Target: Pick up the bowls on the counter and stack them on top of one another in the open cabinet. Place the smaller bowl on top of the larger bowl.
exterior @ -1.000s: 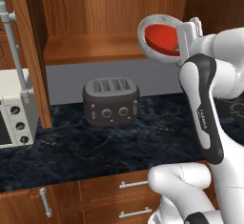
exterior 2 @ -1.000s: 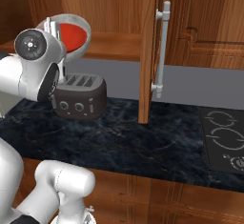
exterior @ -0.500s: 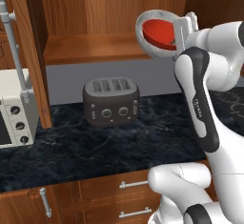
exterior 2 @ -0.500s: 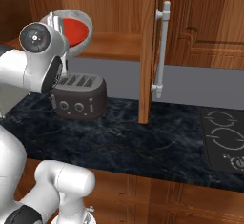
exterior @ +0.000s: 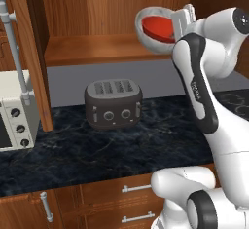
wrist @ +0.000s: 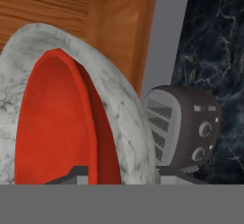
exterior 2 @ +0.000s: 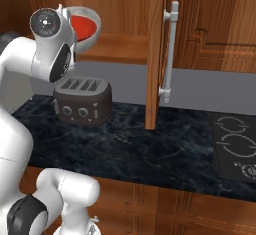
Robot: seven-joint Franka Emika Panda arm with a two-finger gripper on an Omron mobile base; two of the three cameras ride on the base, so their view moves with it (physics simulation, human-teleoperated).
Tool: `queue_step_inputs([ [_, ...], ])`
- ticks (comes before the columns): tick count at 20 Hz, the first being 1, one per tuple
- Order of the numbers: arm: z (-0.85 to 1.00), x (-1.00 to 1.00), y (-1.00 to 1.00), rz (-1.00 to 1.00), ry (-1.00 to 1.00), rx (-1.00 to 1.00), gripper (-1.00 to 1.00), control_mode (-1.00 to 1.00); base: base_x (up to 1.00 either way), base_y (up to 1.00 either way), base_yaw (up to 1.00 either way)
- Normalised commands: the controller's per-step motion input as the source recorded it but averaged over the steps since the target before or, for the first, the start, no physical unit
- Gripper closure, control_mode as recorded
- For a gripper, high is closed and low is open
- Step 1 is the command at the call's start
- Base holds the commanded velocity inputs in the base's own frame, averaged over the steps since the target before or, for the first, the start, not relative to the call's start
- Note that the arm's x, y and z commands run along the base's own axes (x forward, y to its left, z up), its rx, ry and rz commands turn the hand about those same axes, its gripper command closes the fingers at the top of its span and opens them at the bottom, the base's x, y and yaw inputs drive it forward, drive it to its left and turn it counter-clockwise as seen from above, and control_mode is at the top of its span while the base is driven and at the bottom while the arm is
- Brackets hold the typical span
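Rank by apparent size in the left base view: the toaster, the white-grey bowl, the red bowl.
1. Toaster, largest.
2. White-grey speckled bowl, held tilted at the gripper.
3. Red bowl, nested inside it.
The bowls differ only slightly.

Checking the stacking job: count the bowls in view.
2: the red bowl sits nested inside the speckled bowl, both held tilted by the gripper at the cabinet shelf.

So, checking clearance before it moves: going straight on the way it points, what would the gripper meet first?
Probably the open cabinet; the gripper points sideways into it past the held bowls, though depth is unclear.
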Motion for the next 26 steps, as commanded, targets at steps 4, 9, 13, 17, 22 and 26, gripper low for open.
queue_step_inputs([
  [4,0.03,0.33,0.01,0.0,0.03,0.0,1.0,-1.0,0.0,0.0,0.0],
  [9,0.0,0.31,0.05,0.0,0.02,0.0,1.0,-1.0,0.0,0.0,0.0],
  [13,0.0,0.28,0.09,0.0,0.0,0.0,1.0,-1.0,0.0,0.0,0.0],
  [17,0.0,0.26,0.09,0.0,0.0,0.0,1.0,-1.0,0.0,0.0,0.0],
  [22,0.0,0.24,0.08,0.0,0.0,0.0,1.0,-1.0,0.0,0.0,0.0],
  [26,-0.01,0.22,0.06,0.0,0.0,0.0,1.0,-1.0,0.0,0.0,0.0],
])
